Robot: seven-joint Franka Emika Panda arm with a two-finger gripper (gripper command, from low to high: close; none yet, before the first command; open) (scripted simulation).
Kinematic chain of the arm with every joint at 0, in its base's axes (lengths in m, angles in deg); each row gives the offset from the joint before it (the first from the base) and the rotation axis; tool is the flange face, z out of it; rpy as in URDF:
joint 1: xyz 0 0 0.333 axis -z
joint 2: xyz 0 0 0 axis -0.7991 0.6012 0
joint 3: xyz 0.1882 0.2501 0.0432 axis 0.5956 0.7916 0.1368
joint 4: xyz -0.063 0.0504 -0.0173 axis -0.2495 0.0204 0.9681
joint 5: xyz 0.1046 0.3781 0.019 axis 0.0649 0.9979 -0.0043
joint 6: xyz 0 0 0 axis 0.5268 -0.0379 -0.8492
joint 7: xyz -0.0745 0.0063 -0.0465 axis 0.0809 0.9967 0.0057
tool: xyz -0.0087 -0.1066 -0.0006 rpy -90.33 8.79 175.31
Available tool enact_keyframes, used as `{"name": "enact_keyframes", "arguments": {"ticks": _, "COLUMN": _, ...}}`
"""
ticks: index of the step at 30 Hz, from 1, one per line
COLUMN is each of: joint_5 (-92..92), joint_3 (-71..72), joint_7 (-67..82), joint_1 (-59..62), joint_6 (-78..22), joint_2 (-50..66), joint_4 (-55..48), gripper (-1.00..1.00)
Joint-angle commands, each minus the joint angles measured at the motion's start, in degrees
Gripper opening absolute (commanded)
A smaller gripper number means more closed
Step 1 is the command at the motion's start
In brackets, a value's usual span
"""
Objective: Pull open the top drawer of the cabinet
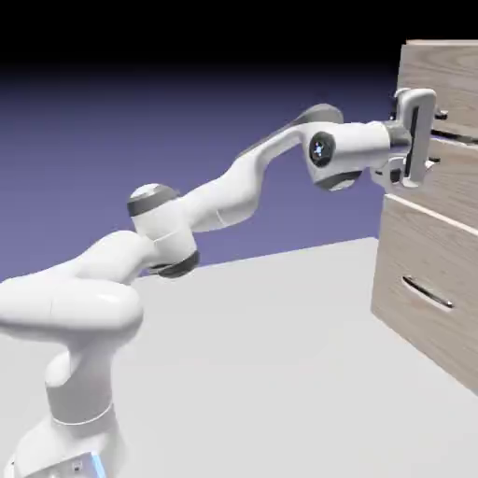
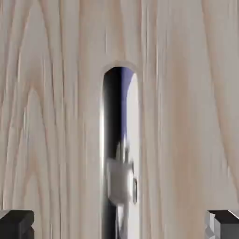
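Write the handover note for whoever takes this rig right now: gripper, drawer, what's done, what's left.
Gripper: open, holding nothing, level at the top drawer's front, one finger above and one below the handle.
Top drawer: on the cabinet at the exterior view's right; no clear gap shows, so it reads as not yet pulled.
Handle: centred between the finger tips in the hand view, not gripped.
Done: approach and alignment.
Left: close on the handle, pull the drawer out.
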Motion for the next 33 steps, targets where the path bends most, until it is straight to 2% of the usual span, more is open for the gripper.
{"name": "enact_keyframes", "arguments": {"ticks": 1, "joint_5": 0.0, "joint_3": 0.1, "joint_7": -0.5, "joint_1": 1.3, "joint_6": 0.8, "joint_2": -0.2, "joint_4": -2.1, "gripper": 0.0}}
{"name": "enact_keyframes", "arguments": {"ticks": 2, "joint_5": 0.0, "joint_3": 0.1, "joint_7": -0.6, "joint_1": 1.8, "joint_6": 1.1, "joint_2": -0.3, "joint_4": -2.9, "gripper": 0.0}}
{"name": "enact_keyframes", "arguments": {"ticks": 3, "joint_5": 0.0, "joint_3": 0.1, "joint_7": -0.6, "joint_1": 1.8, "joint_6": 1.1, "joint_2": -0.3, "joint_4": -2.9, "gripper": -1.0}}
{"name": "enact_keyframes", "arguments": {"ticks": 20, "joint_5": -2.0, "joint_3": -2.6, "joint_7": 5.4, "joint_1": -19.2, "joint_6": -11.0, "joint_2": 3.3, "joint_4": 30.4, "gripper": -1.0}}
{"name": "enact_keyframes", "arguments": {"ticks": 33, "joint_5": -11.3, "joint_3": -9.6, "joint_7": 7.2, "joint_1": -39.1, "joint_6": -18.7, "joint_2": 8.7, "joint_4": 57.3, "gripper": -1.0}}
